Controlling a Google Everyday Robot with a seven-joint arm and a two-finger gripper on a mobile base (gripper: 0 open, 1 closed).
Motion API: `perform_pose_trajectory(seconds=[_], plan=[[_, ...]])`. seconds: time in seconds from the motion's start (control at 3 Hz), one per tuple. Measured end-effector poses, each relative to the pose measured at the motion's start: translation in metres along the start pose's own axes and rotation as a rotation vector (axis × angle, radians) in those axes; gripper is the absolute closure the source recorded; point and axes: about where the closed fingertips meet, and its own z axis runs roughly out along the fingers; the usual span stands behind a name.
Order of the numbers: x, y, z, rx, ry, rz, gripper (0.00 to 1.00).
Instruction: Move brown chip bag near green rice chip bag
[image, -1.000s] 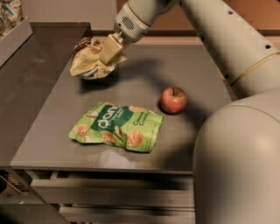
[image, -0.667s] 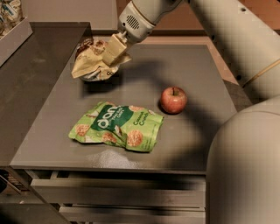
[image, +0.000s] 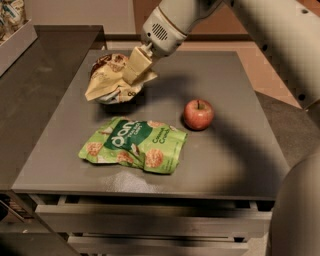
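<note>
The brown chip bag (image: 107, 82) is crumpled, its cream-tan underside turned up, at the back left of the grey table (image: 240, 150). My gripper (image: 134, 70) comes down from the upper right and is opening at the bag's right side, well above the table top. The green rice chip bag (image: 135, 145) lies flat near the table's front left, a short way in front of the brown bag.
A red apple (image: 198, 114) stands right of the green bag, near the table's middle. A darker counter (image: 35, 85) adjoins the left side. My arm's large white body (image: 300, 210) fills the right edge. Drawers (image: 150, 225) show below the table's front.
My gripper has moved a little to the right and toward the front with the brown chip bag, and is now opening. The green bag and apple have not moved.
</note>
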Motion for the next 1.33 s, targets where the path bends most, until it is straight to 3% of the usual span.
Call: perform_pose_trajectory(seconds=[0.67,1.0,1.33], plan=[[0.0091,0.0092,0.0044,-0.020,0.011,0.017,0.12],[0.0078,0.0093,0.0063,-0.021,0.010,0.015,0.00],[0.0078,0.0093,0.0064,-0.021,0.010,0.015,0.00]])
